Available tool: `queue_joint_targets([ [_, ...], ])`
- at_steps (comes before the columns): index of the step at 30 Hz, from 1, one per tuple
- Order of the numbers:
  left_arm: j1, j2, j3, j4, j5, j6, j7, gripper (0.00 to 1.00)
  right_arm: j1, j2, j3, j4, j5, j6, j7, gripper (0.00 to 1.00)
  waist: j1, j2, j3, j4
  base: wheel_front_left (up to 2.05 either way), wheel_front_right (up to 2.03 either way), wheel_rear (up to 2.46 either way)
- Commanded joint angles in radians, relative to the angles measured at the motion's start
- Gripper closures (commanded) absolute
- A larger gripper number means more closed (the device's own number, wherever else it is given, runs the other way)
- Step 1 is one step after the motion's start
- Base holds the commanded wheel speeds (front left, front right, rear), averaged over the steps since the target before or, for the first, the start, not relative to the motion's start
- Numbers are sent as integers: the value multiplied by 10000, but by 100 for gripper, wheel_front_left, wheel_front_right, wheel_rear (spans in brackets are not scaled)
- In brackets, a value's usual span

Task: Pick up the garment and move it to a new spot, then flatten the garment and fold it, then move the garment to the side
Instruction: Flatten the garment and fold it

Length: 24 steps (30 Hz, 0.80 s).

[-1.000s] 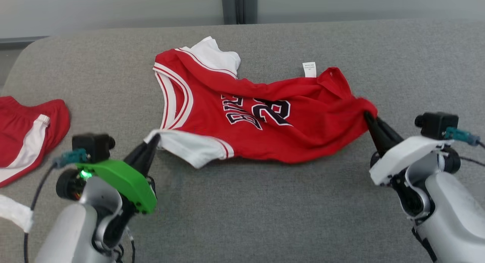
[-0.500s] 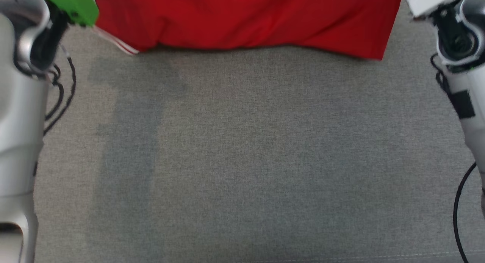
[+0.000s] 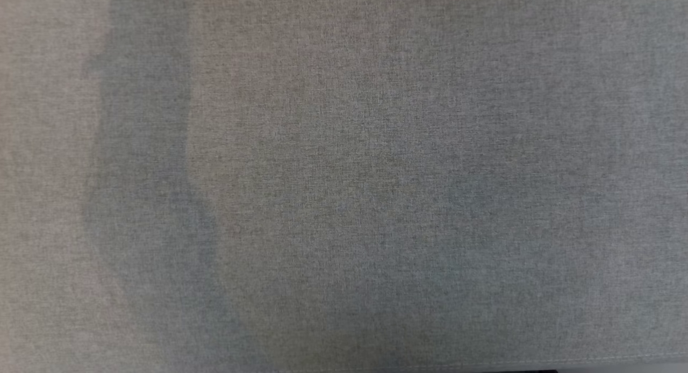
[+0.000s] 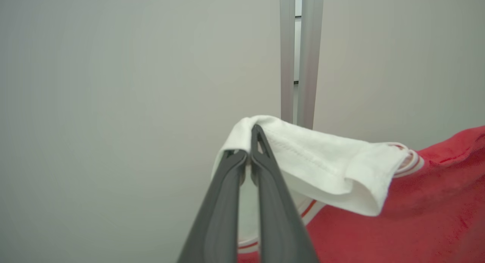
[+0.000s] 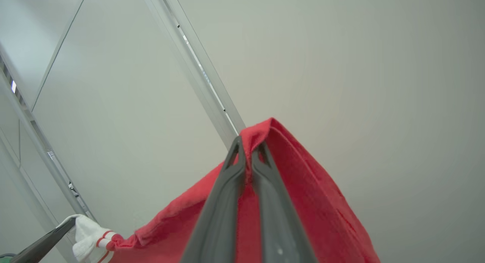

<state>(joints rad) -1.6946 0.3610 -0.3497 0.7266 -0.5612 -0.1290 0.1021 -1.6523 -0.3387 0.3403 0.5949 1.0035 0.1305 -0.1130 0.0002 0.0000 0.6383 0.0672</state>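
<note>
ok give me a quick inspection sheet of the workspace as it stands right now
surface: grey cloth surface, smooth, with a faint darker streak on its left
job's things: red jersey, held up in front of the wall by both hands
clutter: nothing seen
hands: left hand shut on the jersey's white sleeve; right hand shut on a red edge
cables: nothing seen
surroundings: pale wall, grey post

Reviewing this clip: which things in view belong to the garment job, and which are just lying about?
Job:
- garment, held at two ends
- left gripper, shut on its white sleeve
- right gripper, shut on its red edge

Lying about:
- grey fabric surface
- pale wall
- metal post
</note>
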Motion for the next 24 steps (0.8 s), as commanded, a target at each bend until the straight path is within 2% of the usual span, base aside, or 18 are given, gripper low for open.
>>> queue_joint_targets([
  [1, -468, 20, -78, 161, -97, -23, -102, 100, -438, -18, 61, 113, 187, 4, -151, 100, -2, 0, 215, -62, 0, 0, 0],
  [6, -1856, 117, -462, 715, -146, -22, -206, 100, -1553, -147, 299, 529, 427, 4, -469, 100, -2, 0, 234, -148, 0, 0, 0],
  [12, -2722, -93, -916, 1250, -447, -24, -238, 100, -2126, -292, 850, 934, 674, 4, -444, 100, -2, 0, 161, -182, 0, 0, 0],
  [16, -2312, -155, -1281, 1613, -824, -25, -323, 100, -1719, -348, 1334, 1232, 841, 4, -408, 100, -2, 0, 165, -183, 0, 0, 0],
  [19, -1727, -98, -1906, 1735, -1043, -23, -245, 100, -1199, -384, 1834, 1349, 1018, 4, -245, 100, -2, 0, 129, -169, 0, 0, 0],
  [24, -321, 429, -2987, 1450, -1825, -11, -154, 100, 427, -832, 3120, 1205, 1124, 4, 6, 100, -2, 0, -454, -190, 0, 0, 0],
])
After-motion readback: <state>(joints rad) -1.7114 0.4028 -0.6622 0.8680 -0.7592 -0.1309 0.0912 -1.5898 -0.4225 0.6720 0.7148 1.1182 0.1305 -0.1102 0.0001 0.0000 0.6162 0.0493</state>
